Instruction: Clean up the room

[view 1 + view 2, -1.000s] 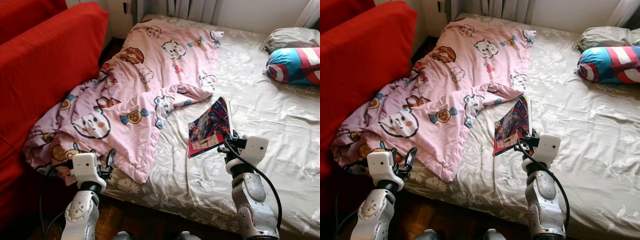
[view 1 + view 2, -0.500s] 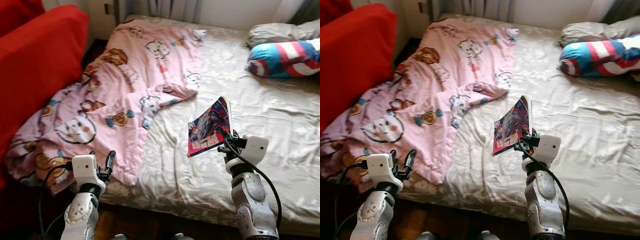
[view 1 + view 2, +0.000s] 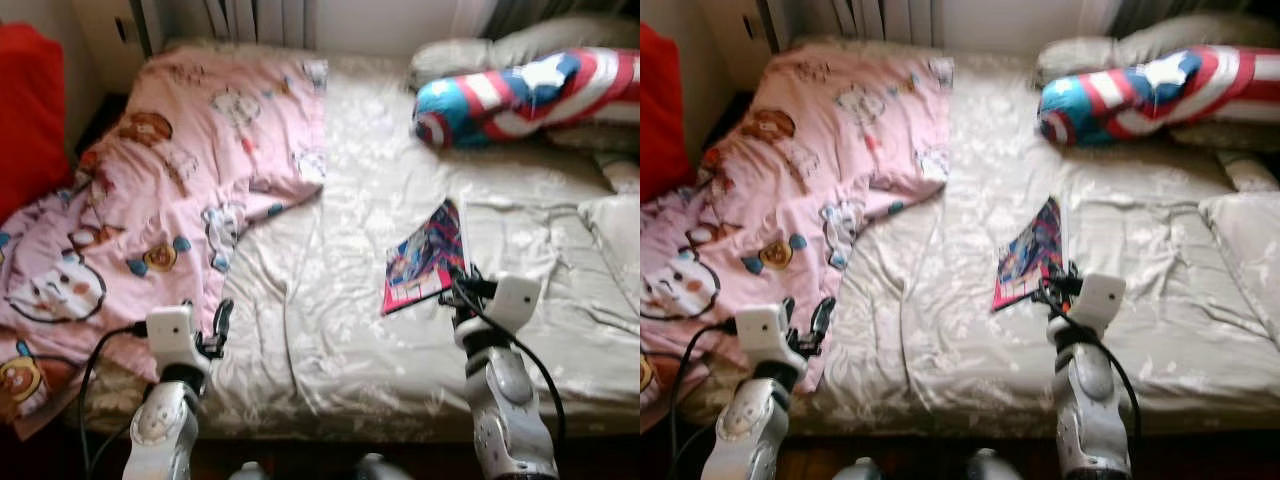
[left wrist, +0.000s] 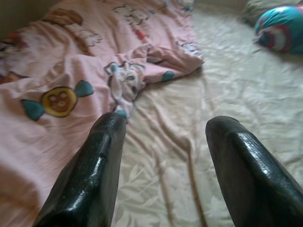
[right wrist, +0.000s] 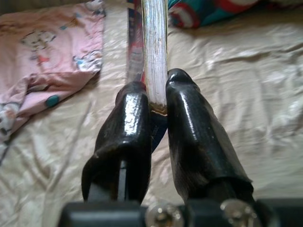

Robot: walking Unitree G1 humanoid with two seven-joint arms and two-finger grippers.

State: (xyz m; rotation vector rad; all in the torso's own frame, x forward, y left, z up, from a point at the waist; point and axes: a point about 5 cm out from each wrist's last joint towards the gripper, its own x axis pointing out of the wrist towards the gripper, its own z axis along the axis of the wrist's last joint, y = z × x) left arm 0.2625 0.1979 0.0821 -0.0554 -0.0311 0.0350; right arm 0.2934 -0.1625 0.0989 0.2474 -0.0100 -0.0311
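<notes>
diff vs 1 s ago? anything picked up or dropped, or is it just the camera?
Mostly the camera: the view has swung right, so the red sofa slid toward the left edge and more of the pillows came in. The right gripper stays shut on the comic book, held up over the bed. The left gripper stays open and idle. The pink blanket lies as before. Nothing let go.

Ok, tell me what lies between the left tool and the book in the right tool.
In the left eye view, between the open left tool and the book clamped in the right tool is only bare, wrinkled bedsheet; the pink blanket lies off to the left.
</notes>
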